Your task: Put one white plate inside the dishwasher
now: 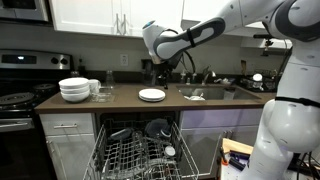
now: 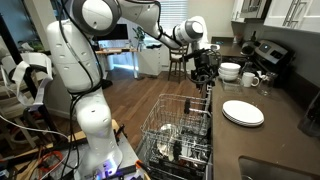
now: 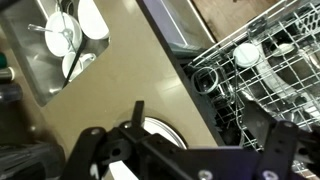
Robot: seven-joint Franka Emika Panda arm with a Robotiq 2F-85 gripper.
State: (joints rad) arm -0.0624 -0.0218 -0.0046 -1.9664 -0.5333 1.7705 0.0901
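Claw wide open — empty, above white plate

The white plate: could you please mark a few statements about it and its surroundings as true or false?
1. The white plate lies on the counter. True.
2. The end effector grips the plate. False: it is open and empty, above the counter.
3. The dishwasher is shut. False: it is open, with its rack pulled out.
4. A stack of white bowls stands on the counter. True.
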